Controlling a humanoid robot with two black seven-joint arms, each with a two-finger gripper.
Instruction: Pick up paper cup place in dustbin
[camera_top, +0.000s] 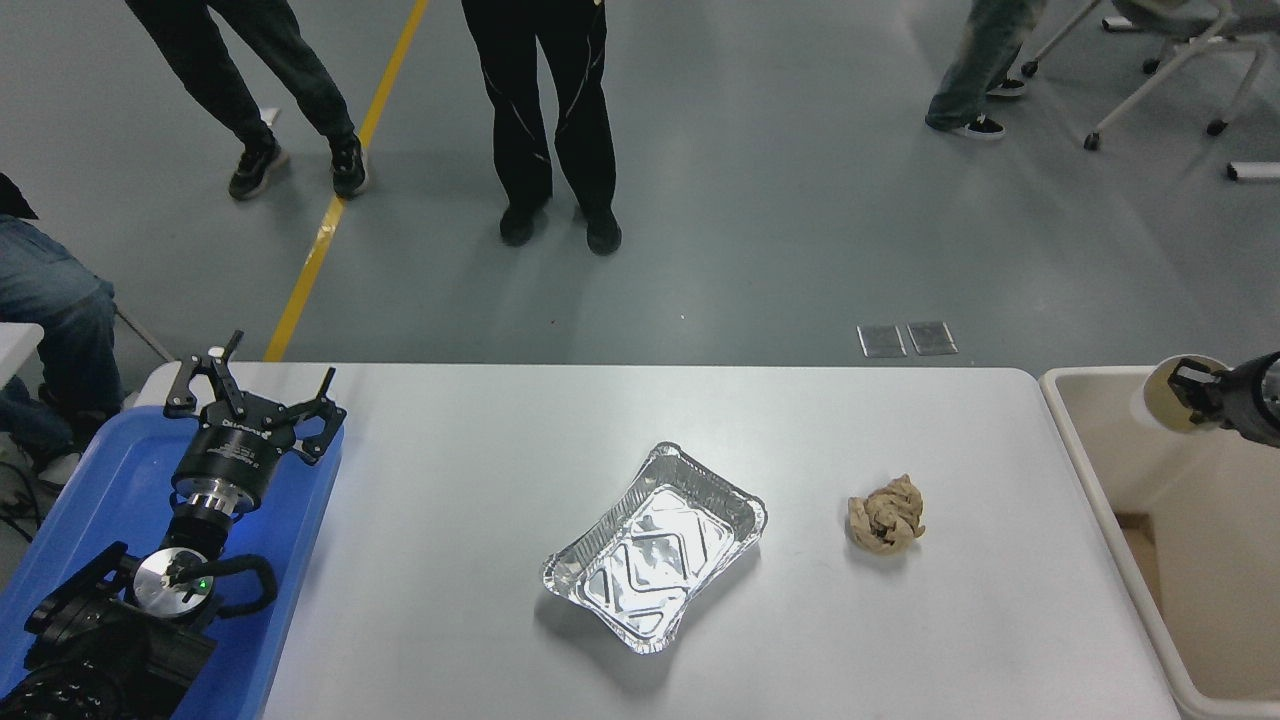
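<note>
Beyond table's right end, right tool grips paper cup rim over dustbin

white table, foil tray, paper ball

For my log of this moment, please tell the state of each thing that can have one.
paper cup: tipped sideways, held over the dustbin
right gripper: shut on the cup's rim
left gripper: open, parked over the blue tray
dustbin: open-topped
foil tray: empty, upright
brown paper ball: crumpled, on the table
</note>
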